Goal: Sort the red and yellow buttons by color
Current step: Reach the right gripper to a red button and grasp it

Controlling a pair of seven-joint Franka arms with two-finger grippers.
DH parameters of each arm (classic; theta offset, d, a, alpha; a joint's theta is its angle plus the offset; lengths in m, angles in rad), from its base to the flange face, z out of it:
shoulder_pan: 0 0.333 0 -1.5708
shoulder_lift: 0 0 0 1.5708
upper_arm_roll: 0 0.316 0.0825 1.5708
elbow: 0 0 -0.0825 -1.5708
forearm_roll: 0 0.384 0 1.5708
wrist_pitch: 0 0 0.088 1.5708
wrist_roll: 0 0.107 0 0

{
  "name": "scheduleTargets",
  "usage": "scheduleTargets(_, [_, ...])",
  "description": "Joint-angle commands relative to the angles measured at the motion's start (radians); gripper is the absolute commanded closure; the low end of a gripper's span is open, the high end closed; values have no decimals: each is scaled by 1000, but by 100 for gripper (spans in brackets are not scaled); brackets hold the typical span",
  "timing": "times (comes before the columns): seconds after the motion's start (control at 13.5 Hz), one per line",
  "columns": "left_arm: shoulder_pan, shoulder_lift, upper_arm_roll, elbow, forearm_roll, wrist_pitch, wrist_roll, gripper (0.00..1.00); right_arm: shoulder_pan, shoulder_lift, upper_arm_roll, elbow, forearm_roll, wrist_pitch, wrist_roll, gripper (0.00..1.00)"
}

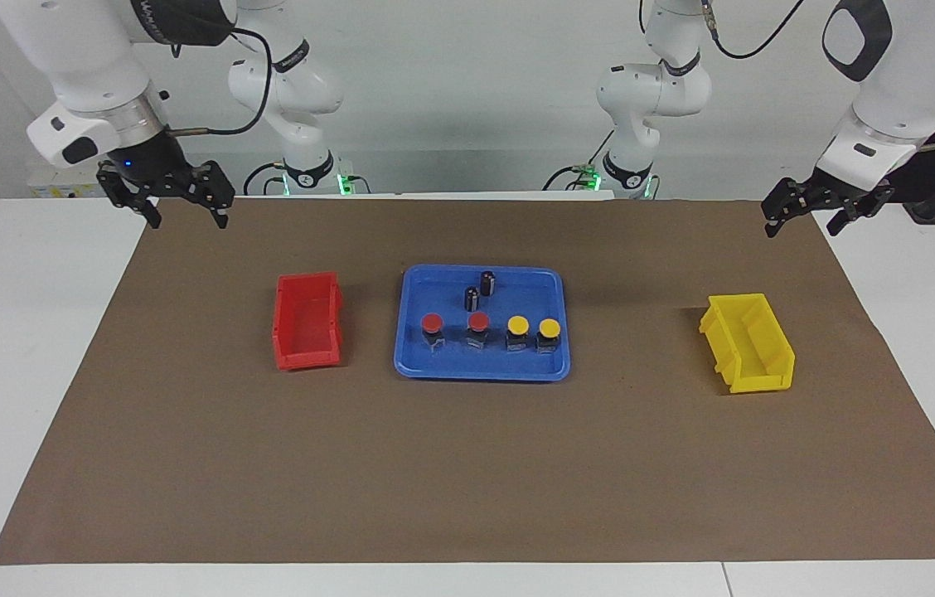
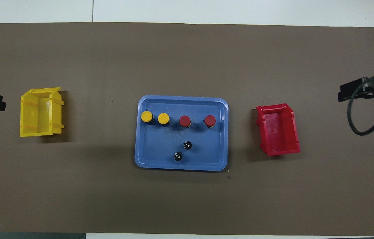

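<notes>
Two red buttons (image 1: 432,323) (image 1: 478,322) and two yellow buttons (image 1: 518,324) (image 1: 549,328) stand in a row in the blue tray (image 1: 482,375), on the side farther from the robots. From above the yellow caps (image 2: 146,116) (image 2: 163,118) lie toward the left arm's end, the red caps (image 2: 185,120) (image 2: 210,120) toward the right arm's end. My right gripper (image 1: 188,217) hangs open and empty over the mat's corner near the red bin (image 1: 307,322). My left gripper (image 1: 801,222) waits open and empty over the mat's edge near the yellow bin (image 1: 748,342).
Two small dark cylinders (image 2: 187,145) (image 2: 178,156) stand in the tray (image 2: 180,98), nearer to the robots than the buttons. The red bin (image 2: 278,129) and yellow bin (image 2: 40,112) are both empty, one at each side of the tray. A brown mat covers the table.
</notes>
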Motion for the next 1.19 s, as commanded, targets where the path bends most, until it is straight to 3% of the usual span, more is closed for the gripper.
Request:
scheduleTargets(0.0, [45, -27, -4, -15, -109, -14, -3, 0, 118, 124, 15, 62, 17, 70, 157, 0])
scheduleTargets(0.15, [44, -27, -4, -12, -117, -18, -5, 0, 237, 209, 15, 53, 9, 254, 326, 0])
scheduleTargets(0.3, [45, -27, -4, -12, -116, -17, -2, 0, 330, 269, 13, -27, -12, 414, 420, 0])
scheduleTargets(0.67, [64, -29, -4, -18, -111, -15, -5, 0, 397, 252, 13, -290, -35, 653, 479, 0])
scheduleTargets(0.89, [64, -29, -4, -19, -108, -23, -2, 0, 411, 243, 13, -347, -45, 685, 470, 0])
scheduleTargets(1.11, [65, -33, -4, -31, -108, -24, -3, 0, 413, 214, 15, -432, -45, 726, 468, 11])
